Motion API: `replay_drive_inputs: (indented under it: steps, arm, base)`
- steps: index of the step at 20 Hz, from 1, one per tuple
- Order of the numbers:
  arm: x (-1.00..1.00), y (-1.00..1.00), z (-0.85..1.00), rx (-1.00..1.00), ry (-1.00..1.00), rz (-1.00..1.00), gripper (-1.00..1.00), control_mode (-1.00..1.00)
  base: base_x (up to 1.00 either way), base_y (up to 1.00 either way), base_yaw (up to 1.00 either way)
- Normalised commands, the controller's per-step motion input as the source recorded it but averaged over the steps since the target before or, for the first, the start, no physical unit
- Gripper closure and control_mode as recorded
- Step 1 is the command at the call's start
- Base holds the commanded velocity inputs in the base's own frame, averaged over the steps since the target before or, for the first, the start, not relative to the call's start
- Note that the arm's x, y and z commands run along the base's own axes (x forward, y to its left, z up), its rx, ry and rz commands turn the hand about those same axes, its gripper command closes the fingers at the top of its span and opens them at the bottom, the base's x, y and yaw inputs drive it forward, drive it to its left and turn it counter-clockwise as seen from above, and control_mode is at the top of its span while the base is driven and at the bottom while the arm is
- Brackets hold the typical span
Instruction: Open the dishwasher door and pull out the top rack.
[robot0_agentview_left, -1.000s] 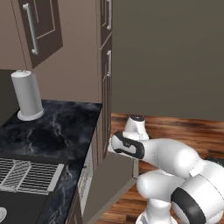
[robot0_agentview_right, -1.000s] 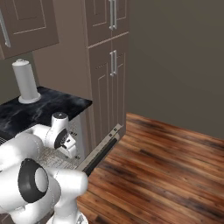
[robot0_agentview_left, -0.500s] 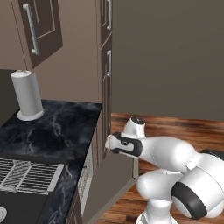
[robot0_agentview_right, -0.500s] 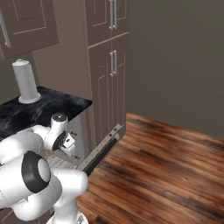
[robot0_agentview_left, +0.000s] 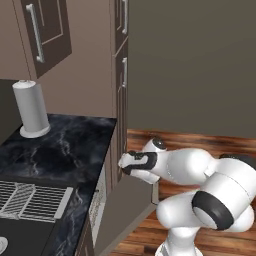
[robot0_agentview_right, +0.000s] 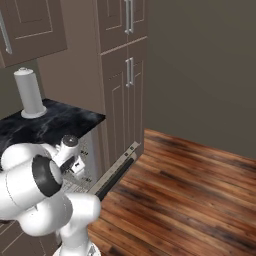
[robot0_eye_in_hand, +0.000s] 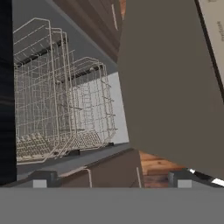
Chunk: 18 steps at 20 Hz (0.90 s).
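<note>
The dishwasher door (robot0_agentview_left: 125, 210) hangs half open, tilted out and down from under the counter; its handle edge (robot0_agentview_right: 116, 174) points toward the wood floor. In the hand view the door's inner face (robot0_eye_in_hand: 175, 87) fills the right side. The light wire top rack (robot0_eye_in_hand: 35, 87) sits inside the tub beside the dark counter edge, with a second wire rack (robot0_eye_in_hand: 92, 100) next to it. My gripper (robot0_agentview_left: 121, 162) (robot0_agentview_right: 79, 166) (robot0_eye_in_hand: 109, 180) is open in the gap above the door, facing the racks, with nothing between its fingertips (robot0_eye_in_hand: 41, 179).
A black marble counter (robot0_agentview_left: 65, 145) carries a paper towel roll (robot0_agentview_left: 31, 109) and a flat grid drying mat (robot0_agentview_left: 30, 200). A tall brown cabinet (robot0_agentview_left: 120, 90) stands right beside the dishwasher. Wood floor (robot0_agentview_right: 190, 190) spreads to the right.
My hand has crept a little further toward the dishwasher opening. The door's angle looks the same.
</note>
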Motion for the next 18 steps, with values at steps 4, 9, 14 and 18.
replay_drive_inputs:
  steps: [4,9,14,18]
  arm:
    - [0.01,-0.11,-0.55,0.14,0.00,-0.11,-1.00,-1.00]
    - [0.07,-0.07,-0.47,0.08,0.00,-0.09,-1.00,-1.00]
    - [0.01,0.00,-0.23,0.04,0.00,-0.03,-1.00,-1.00]
    - [0.05,0.00,-0.16,0.03,0.00,-0.01,-1.00,-1.00]
  base:
    - [0.00,0.00,0.00]
    - [0.00,0.00,0.00]
    - [0.00,0.00,0.00]
    - [0.00,0.00,0.00]
